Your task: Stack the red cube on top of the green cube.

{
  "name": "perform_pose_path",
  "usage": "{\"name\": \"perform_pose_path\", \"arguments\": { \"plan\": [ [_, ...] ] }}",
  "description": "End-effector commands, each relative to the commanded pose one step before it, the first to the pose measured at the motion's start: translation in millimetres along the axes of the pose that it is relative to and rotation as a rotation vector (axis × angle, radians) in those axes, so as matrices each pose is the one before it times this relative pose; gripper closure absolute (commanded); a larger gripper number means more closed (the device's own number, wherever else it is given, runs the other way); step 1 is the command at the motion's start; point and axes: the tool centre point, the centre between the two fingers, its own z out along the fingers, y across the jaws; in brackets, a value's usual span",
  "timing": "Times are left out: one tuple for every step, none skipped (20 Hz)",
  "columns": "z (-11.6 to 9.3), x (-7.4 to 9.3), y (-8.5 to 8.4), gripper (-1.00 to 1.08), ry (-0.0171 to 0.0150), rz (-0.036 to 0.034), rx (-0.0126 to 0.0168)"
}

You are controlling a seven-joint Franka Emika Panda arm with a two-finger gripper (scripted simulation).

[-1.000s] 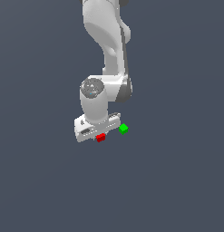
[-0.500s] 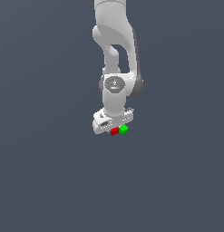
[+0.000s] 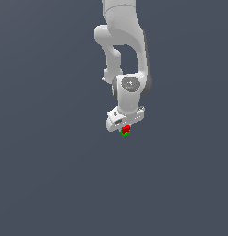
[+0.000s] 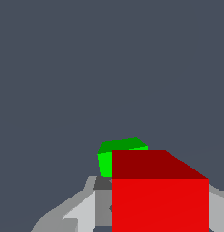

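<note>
The tiny red cube (image 3: 126, 128) is held under the white gripper (image 3: 125, 127), directly over the green cube (image 3: 126, 134) in the exterior view; only a sliver of green shows beneath the red. In the wrist view the red cube (image 4: 159, 195) fills the space between the grey fingers (image 4: 81, 213), which are shut on it, and the green cube (image 4: 114, 154) peeks out from behind it. Whether red touches green I cannot tell.
A plain dark grey floor (image 3: 51, 175) spreads all around the cubes. The white arm (image 3: 122, 41) rises above the gripper toward the top of the exterior view.
The gripper has carried the red cube toward the exterior view's right, from beside the green cube to right above it. The green cube has stayed put.
</note>
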Motion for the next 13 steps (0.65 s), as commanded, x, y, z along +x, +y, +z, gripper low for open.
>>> {"name": "perform_pose_path", "arguments": {
  "plan": [
    [1.79,-1.05,-6.49,1.08,0.00111,0.00145,-0.00066],
    [0.34,-0.14,-1.08,1.08,0.00000,0.00000,0.00000],
    [0.11,-0.05,-0.36,1.08,0.00000,0.00000,0.00000],
    [0.00,0.00,0.00,-0.92,0.00000,0.00000,0.00000],
    [0.00,0.00,0.00,-0.92,0.00000,0.00000,0.00000],
    [0.00,0.00,0.00,-0.92,0.00000,0.00000,0.00000],
    [0.00,0.00,0.00,-0.92,0.00000,0.00000,0.00000],
    [0.00,0.00,0.00,-0.92,0.00000,0.00000,0.00000],
    [0.00,0.00,0.00,-0.92,0.00000,0.00000,0.00000],
    [0.00,0.00,0.00,-0.92,0.00000,0.00000,0.00000],
    [0.00,0.00,0.00,-0.92,0.00000,0.00000,0.00000],
    [0.00,0.00,0.00,-0.92,0.00000,0.00000,0.00000],
    [0.00,0.00,0.00,-0.92,0.00000,0.00000,0.00000]
  ]
}}
